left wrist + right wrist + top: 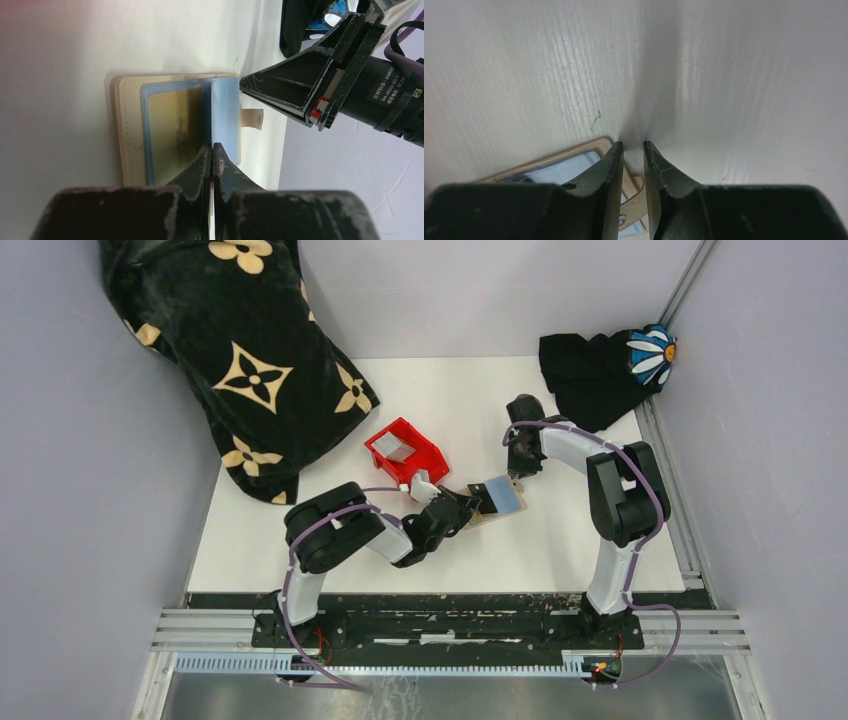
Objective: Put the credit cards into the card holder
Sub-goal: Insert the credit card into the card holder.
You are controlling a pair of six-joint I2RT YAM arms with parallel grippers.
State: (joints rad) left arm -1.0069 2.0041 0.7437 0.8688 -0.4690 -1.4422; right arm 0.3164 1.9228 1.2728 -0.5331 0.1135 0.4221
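Since the left pincer (212, 146) stands closed tight on a thin pale strip, seen edge-on between its pads and judged to be a credit card (212, 219), you are holding the work by one end. The card holder (131, 125) lies open and flat on the desk (60, 150) directly ahead of that pincer's tips, blue slots upward. Its snap tab (252, 117) is on the side toward the right pincer (633, 145). That pincer is part open with nothing between its jaws, poised over the holder's tab corner; contact cannot be confirmed. A further grey card (397, 448) sits in the red bin (425, 454), behind the left pincer and off to one side.

Handling assessment: the card should be light, stiff across its face, springy along its length, and slick. Grip it near one short end, pads on the flat faces, leaving most of it free to enter a slot. The holder looks light and limp; expect it to slide or fold under a push. Pin it at the tab-side edge, clear of the slot mouths.
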